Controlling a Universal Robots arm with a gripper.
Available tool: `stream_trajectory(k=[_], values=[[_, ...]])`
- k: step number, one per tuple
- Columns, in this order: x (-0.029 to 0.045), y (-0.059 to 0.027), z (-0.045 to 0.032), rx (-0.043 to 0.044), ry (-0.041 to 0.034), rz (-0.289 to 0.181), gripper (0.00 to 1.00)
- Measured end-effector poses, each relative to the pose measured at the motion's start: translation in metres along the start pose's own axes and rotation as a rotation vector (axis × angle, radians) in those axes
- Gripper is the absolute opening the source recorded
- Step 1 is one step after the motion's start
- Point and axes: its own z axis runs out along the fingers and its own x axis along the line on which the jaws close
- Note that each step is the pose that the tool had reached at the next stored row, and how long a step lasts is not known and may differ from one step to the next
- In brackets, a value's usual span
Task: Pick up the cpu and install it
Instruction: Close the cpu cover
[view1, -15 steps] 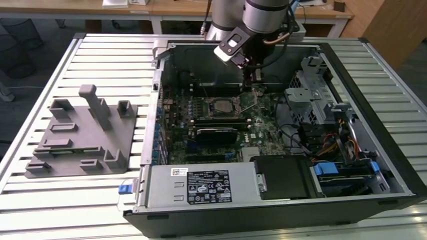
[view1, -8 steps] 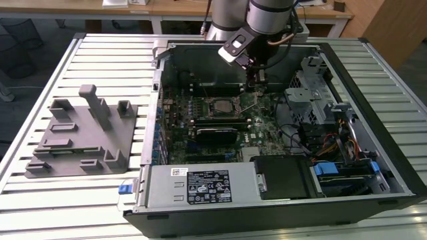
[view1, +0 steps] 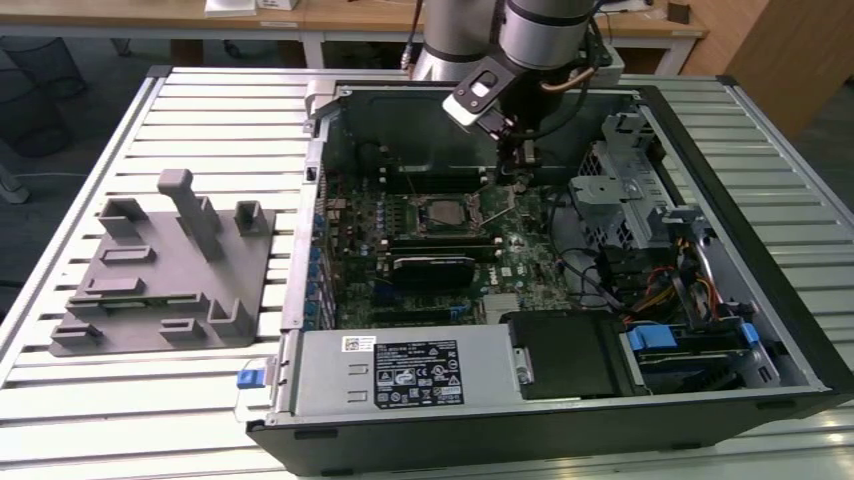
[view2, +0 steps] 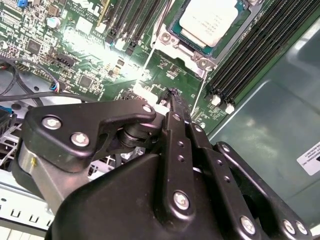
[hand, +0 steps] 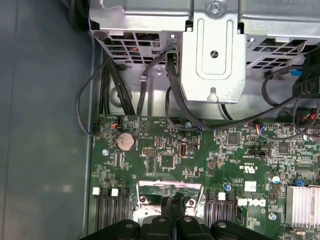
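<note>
The small flat square cpu (view1: 441, 212), silver-grey metal with a thin pale border, lies in the square metal-framed socket (view2: 165, 37) on the green motherboard (view1: 523, 272) inside the open black computer case (view1: 534, 432). The silver robot arm (view1: 541, 30) reaches down into the case. Its black jaws are pressed together with nothing between them. They hang over the board just beside the socket, on the exterior view's right of the cpu and apart from it. A grey plastic holder block (view1: 160, 275) rests on the slatted metal surface (view1: 200, 120), well apart from the case's contents.
</note>
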Motion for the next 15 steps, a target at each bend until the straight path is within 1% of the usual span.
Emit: stream_trajectory(k=[15], values=[[-0.0001, 0.0026, 0.0003, 0.0000, 0.0001, 0.000, 0.11]])
